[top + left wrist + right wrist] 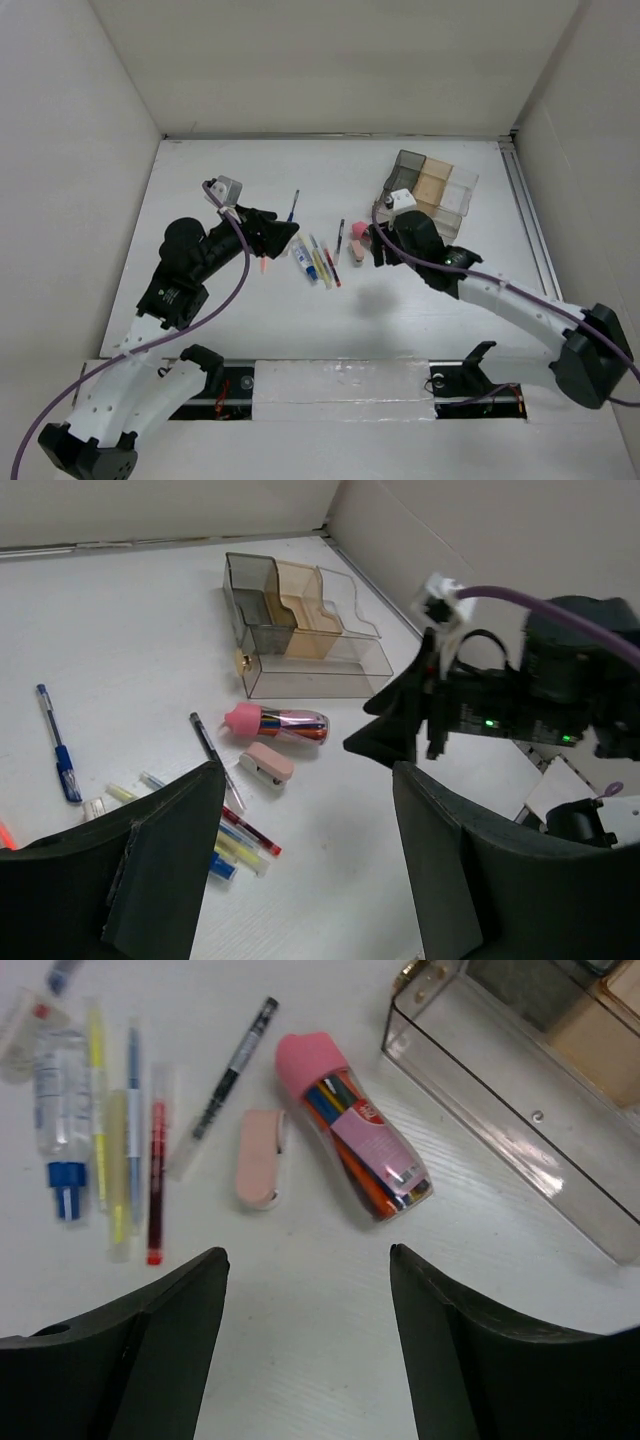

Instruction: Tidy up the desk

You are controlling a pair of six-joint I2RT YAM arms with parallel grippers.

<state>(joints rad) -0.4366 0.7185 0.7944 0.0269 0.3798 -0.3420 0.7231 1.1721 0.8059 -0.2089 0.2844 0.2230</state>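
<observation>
The white desk (pixel 400 320) holds a loose row of stationery at its middle. My left gripper (pixel 287 233) is open and empty, left of the row; in its wrist view (pixel 306 772) pens and bare desk show between its fingers. My right gripper (pixel 372 247) is open and empty, hovering just in front of a pink-capped clear case of coloured pens (pixel 355 1140) and a small pink stapler (pixel 260 1158). Both also show in the left wrist view, the case (pixel 280 722) and the stapler (pixel 266 764).
A clear compartmented tray (pixel 432 188) stands at the back right, next to the metal rail (pixel 530 225). The row holds a black pen (pixel 230 1070), red pen (pixel 156 1180), yellow highlighters (pixel 105 1160) and a glue tube (pixel 62 1075). A blue pen (pixel 294 205) lies apart.
</observation>
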